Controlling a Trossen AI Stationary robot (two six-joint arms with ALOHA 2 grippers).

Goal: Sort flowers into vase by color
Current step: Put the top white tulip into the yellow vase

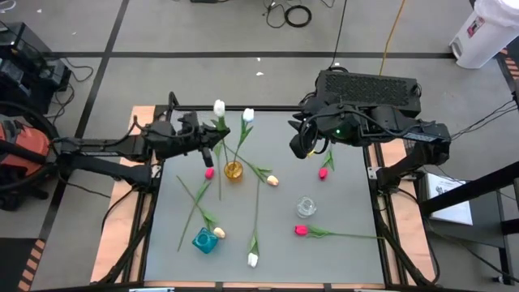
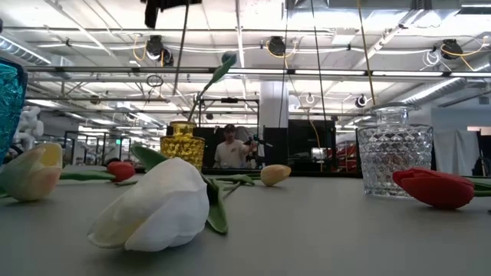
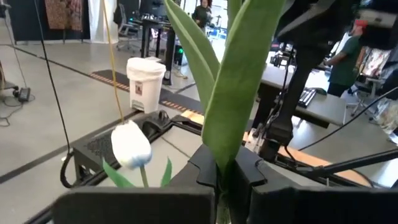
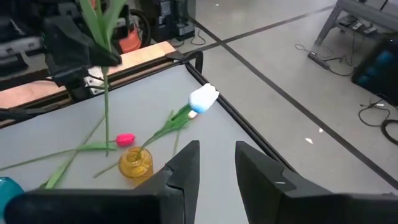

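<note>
My left gripper is raised over the table's far left and is shut on a white tulip, next to the yellow vase. A second white tulip stands with its stem in that vase. My right gripper is open and empty, above the table's far right. Pink tulips, yellow tulips and a white tulip lie flat on the table. A teal vase and a clear glass vase stand empty. My left gripper pinches the white tulip's stem and leaves between its two fingers, about midway along the stem. The fingers come level from the table's left and lie across the stem. The tulip stands roughly upright, head above the fingers. The stem hangs down toward the yellow vase.
The table's grey mat is ringed by a black frame. The stems of the lying flowers cross each other left of the middle. A person stands in the room beyond the table's far edge.
</note>
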